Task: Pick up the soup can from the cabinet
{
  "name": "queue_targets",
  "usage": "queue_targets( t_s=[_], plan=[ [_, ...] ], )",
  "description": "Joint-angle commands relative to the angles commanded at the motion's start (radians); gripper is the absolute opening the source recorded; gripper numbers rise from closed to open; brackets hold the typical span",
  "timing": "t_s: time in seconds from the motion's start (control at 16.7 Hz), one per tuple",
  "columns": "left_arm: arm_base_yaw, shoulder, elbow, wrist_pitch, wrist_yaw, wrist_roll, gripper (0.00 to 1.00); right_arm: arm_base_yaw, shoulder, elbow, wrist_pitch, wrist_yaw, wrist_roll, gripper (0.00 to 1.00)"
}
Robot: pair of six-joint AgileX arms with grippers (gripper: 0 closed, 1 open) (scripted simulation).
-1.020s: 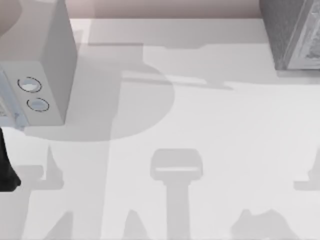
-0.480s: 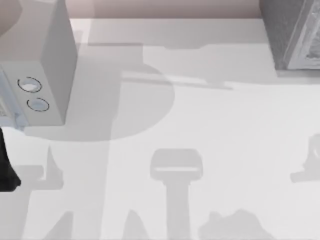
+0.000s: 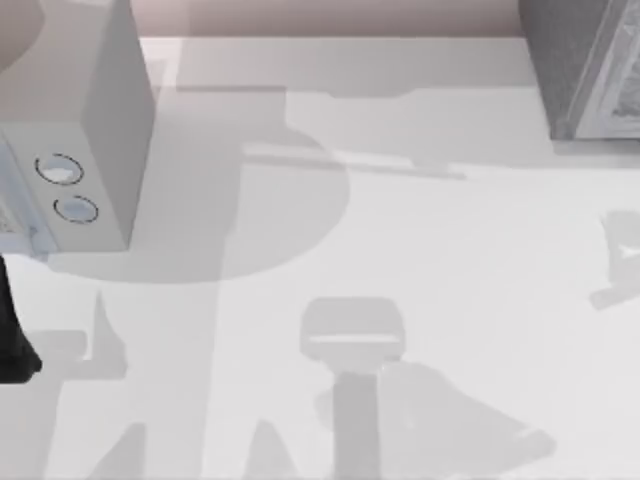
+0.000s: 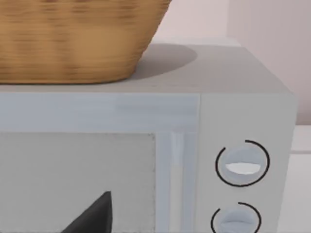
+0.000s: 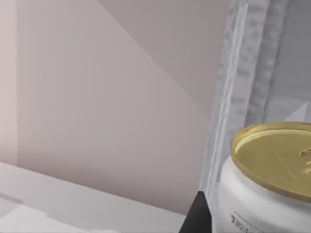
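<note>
The soup can (image 5: 265, 184), white with a gold lid, stands upright close in front of the right wrist camera. Just behind it rises the cabinet's (image 5: 233, 97) speckled grey edge. A dark tip of my right gripper (image 5: 197, 217) shows beside the can; I cannot tell whether it touches it. In the top view the cabinet (image 3: 585, 65) stands at the far right corner of the table. A dark part of my left arm (image 3: 12, 340) sits at the left edge, and the left gripper (image 4: 92, 218) hangs in front of the pale grey box.
A pale grey box with two round dials (image 3: 75, 130) stands at the far left, with a wicker basket (image 4: 73, 39) on its top. Arm shadows lie across the white table (image 3: 450, 260) between the two boxes.
The shadow at the table's right edge has moved toward the far side, and the shadow at the near edge has grown and spread left. The left arm has not moved.
</note>
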Motion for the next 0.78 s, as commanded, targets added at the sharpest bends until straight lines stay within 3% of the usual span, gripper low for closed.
queue_targets(
  t_s=[0.48,0.78],
  plan=[
    [0.0,0.0,0.0,0.0,0.0,0.0,1.0,-0.367,0.784,0.199,0.498,-0.612,-0.017,0.0],
    [0.0,0.0,0.0,0.0,0.0,0.0,1.0,-0.579,1.201,0.294,0.754,-0.932,-0.025,0.0]
  ],
)
